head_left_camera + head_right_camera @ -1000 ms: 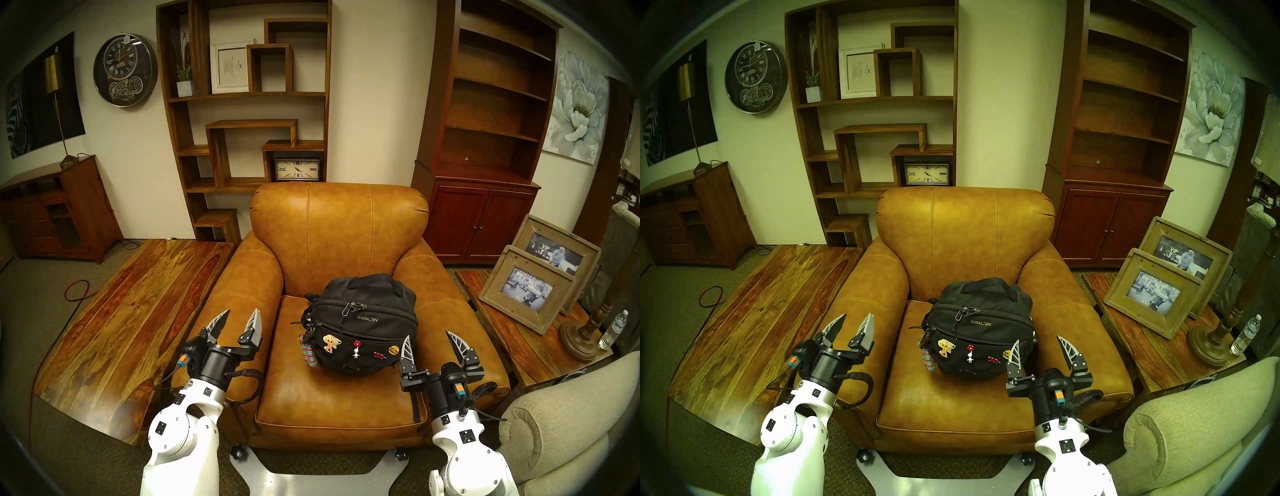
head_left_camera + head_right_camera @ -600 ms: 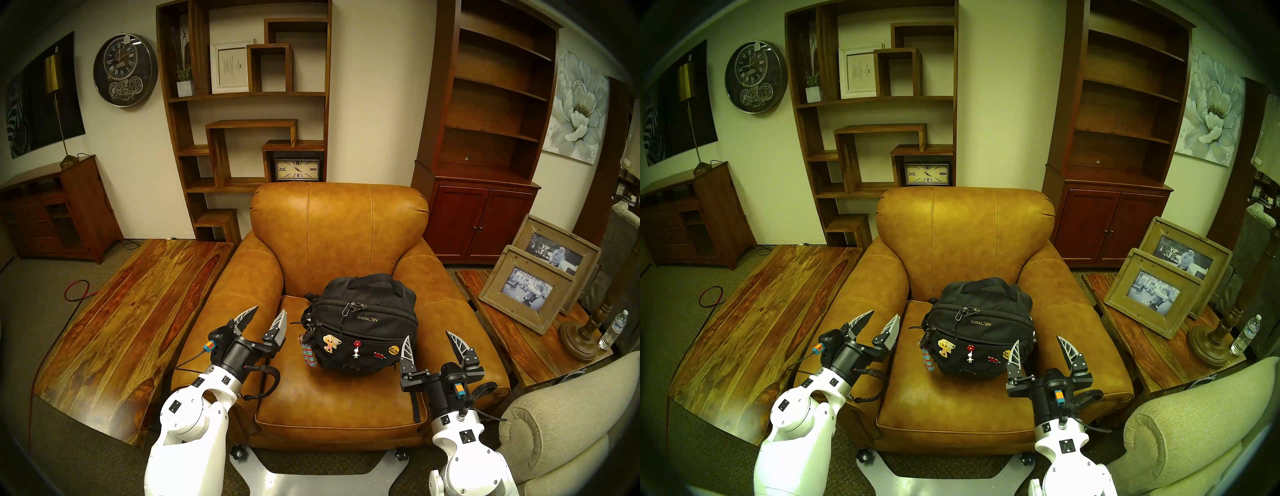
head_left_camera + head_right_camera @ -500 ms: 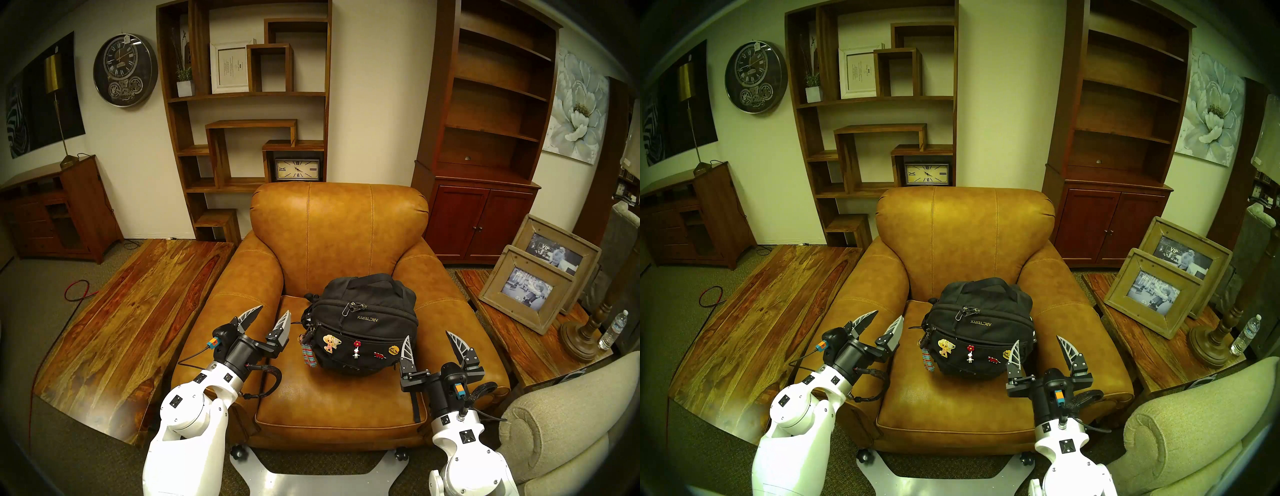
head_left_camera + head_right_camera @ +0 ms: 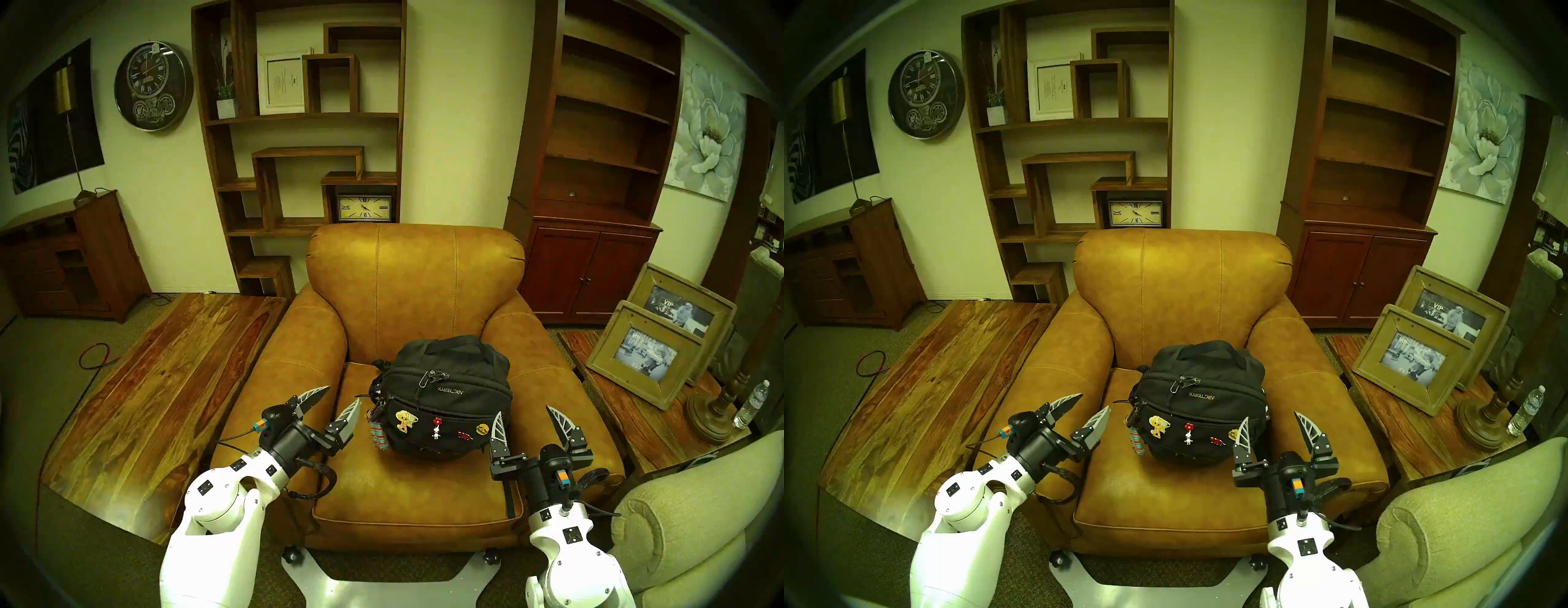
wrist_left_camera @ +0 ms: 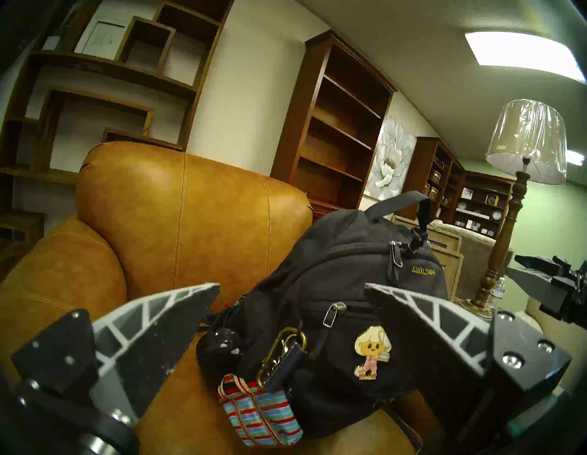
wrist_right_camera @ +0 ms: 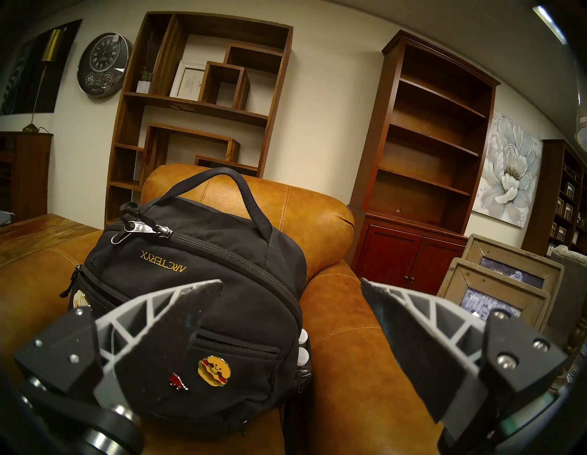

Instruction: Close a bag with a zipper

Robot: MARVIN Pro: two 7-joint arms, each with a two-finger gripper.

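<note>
The black ARC'TERYX backpack (image 4: 441,395) stands on the seat of a tan leather armchair (image 4: 415,271), its pinned front pocket facing me. A striped charm (image 4: 379,435) hangs at its left corner. Two metal zipper pulls (image 4: 432,375) sit together on top, left of the lettering. My left gripper (image 4: 344,395) is open and empty, just left of the bag near the charm (image 5: 262,413). In the left wrist view a front-pocket pull (image 5: 333,313) shows between its fingers. My right gripper (image 4: 524,410) is open and empty at the bag's right front corner (image 6: 203,286).
A low wooden table (image 4: 161,382) lies left of the chair. A side table (image 4: 636,424) on the right carries two picture frames (image 4: 645,356), a lamp base (image 4: 712,412) and a water bottle (image 4: 751,403). A beige sofa arm (image 4: 687,522) is at the front right.
My left arm has swung right and down, from over the chair's left armrest to beside the bag's left corner, still open. The right arm and the bag have not moved.
</note>
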